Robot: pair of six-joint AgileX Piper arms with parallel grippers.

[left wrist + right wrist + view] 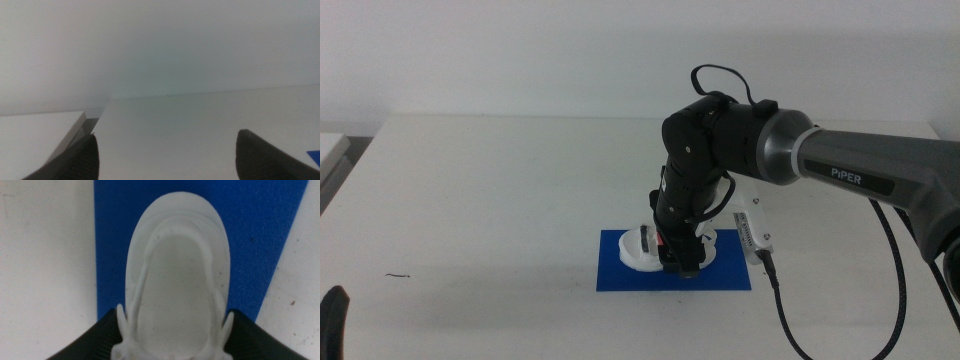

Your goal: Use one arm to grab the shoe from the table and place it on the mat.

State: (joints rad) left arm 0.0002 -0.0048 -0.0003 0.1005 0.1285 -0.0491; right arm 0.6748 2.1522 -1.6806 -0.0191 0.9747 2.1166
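The white shoe (638,248) lies on the dark blue mat (620,276), near the middle of the white table (500,190). My right gripper (678,262) comes down from the right arm (860,165) onto the shoe. In the right wrist view the shoe (180,280) sits between the two jaws of the right gripper (175,322), which touch its sides, with the mat (255,225) under it. The straps are mostly hidden. My left gripper (332,315) waits at the table's front left corner. The left wrist view shows the left gripper (165,150) open and empty.
A black cable (790,320) hangs from the right arm and trails over the table right of the mat. A second pale surface (330,150) stands beyond the table's left edge. A corner of the mat (314,156) shows in the left wrist view.
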